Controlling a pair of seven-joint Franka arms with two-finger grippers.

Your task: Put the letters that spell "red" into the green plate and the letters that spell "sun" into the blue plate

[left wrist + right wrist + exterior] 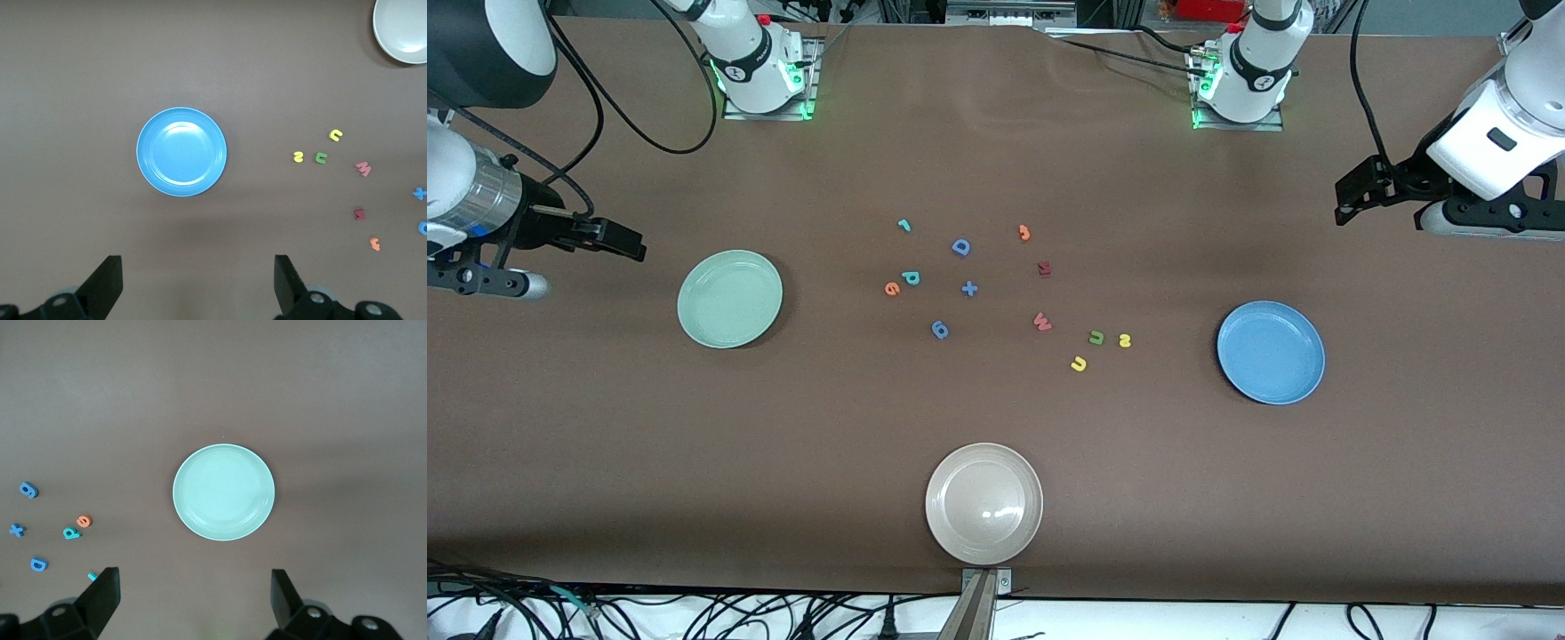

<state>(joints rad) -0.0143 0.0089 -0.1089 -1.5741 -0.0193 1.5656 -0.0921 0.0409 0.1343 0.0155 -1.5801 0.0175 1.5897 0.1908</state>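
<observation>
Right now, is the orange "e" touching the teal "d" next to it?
Apart. The front view shows a thin strip of brown table between the orange "e" and the teal "d"; the right wrist view shows the same gap.

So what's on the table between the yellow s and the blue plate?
Nothing. In the front view, only bare brown table lies between the yellow s and the blue plate; the left wrist view shows the same.

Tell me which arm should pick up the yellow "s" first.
Probably the left: its open claw waits at the blue plate's end, where the yellow "s" lies. The right claw, also open, waits near the green plate.
</observation>
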